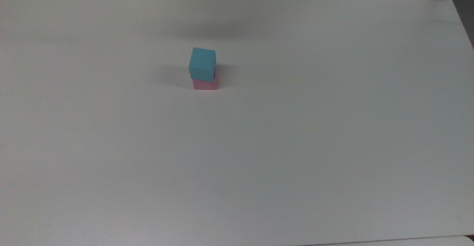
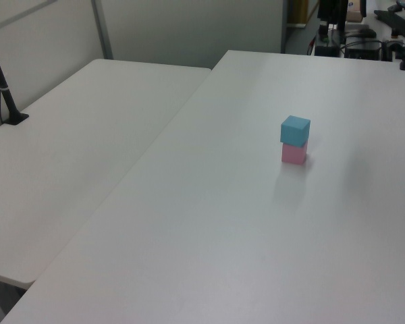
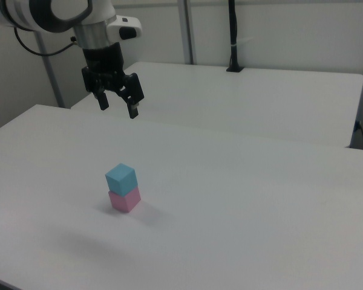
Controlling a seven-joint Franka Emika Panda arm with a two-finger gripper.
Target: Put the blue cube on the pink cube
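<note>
1. Two cubes are all that the white tabletop (image 1: 296, 146) carries, and they form one stack standing well in from every edge.
2. High above and behind that stack in the right view hangs the arm's gripper (image 3: 117, 104), its jaws spread apart and holding nothing; it is well apart from the stack and touches neither cube.
3. Sitting on top of the stack is the blue cube (image 1: 202, 63), upright, turned a little about the vertical relative to the cube beneath, so its corners do not line up exactly and one edge overhangs slightly in the top view.
4. Underneath, flat on the tabletop, is the pink cube (image 1: 204, 84), mostly covered from above by the blue one; the left view shows the blue cube (image 2: 295, 130) resting squarely on the pink cube (image 2: 293, 154).
5. Judged from this, the placing is done: the stack stands free and looks steady, and nothing appears left beyond the arm clearing away.
</note>
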